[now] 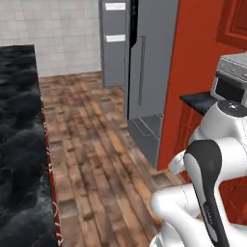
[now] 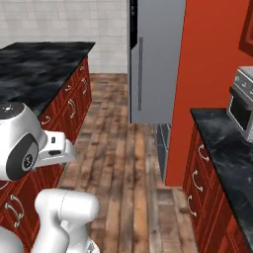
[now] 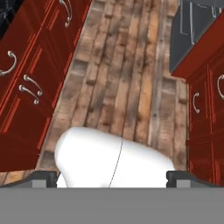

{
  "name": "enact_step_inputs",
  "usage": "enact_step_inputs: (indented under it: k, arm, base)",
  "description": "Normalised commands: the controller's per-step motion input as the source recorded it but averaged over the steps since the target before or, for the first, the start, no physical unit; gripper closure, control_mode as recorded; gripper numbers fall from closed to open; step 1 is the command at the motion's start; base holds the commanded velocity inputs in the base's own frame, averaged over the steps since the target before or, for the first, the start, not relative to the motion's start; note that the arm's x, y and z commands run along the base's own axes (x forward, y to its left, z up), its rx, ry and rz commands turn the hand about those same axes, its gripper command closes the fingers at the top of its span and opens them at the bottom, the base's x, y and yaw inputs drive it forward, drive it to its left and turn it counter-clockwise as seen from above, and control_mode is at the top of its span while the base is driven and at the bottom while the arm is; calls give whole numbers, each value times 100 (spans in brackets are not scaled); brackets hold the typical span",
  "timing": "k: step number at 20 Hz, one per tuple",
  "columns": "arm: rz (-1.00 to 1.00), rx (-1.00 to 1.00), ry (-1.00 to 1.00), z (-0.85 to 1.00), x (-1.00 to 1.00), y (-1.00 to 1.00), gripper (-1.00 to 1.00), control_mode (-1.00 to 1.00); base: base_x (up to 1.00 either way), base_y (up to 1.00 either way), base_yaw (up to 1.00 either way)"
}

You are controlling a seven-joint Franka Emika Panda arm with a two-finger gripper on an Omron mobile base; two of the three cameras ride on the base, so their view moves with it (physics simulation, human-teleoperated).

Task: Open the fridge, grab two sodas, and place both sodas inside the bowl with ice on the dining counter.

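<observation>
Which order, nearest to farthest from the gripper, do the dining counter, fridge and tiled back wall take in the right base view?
1. dining counter, beside the gripper, at left.
2. fridge, ahead to the right.
3. tiled back wall, beyond the counter's far end.

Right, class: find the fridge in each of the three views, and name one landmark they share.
Left base view: fridge at top centre, one door ajar.
Right base view: top centre, beside the red wall.
Hand view: its grey lower front at the top right corner.
Shared landmark: the wooden plank floor.
</observation>
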Motion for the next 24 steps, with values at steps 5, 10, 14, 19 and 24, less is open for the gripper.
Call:
enact_step_inputs:
  k: [5, 10, 14, 19, 24]
  arm:
    - [0, 0, 0, 0, 0, 0, -100, 100]
    - [0, 0, 0, 0, 0, 0, -100, 100]
    - [0, 0, 0, 0, 0, 0, -100, 100]
    - [0, 0, 0, 0, 0, 0, -100, 100]
    - [0, 0, 0, 0, 0, 0, -100, 100]
  base:
    - [100, 0, 29]
    - [100, 0, 17]
    - [93, 2, 4]
    - [83, 3, 0]
    - [74, 8, -1]
